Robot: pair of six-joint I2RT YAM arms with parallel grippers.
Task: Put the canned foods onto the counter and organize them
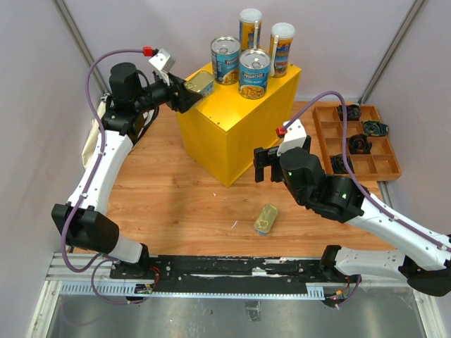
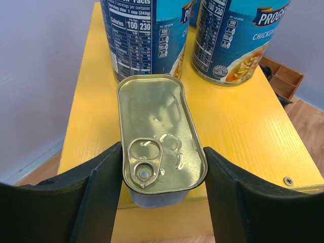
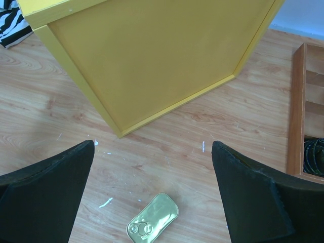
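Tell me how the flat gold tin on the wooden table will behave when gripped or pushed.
The gold tin looks like rigid metal, so it probably won't flex in a grip. Lying flat and low on the table, it should slide rather than roll or tip. Its smooth, rounded sides may slip in the open right end effector.

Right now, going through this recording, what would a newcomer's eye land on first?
The bright yellow box in the middle of the wooden table, with two tall slim cans and two blue-labelled cans upright on its far top. Next, the left hand gripping a flat golden tin at the box's left top edge. A second golden tin lies on the table nearer the arms, close to the open right hand.
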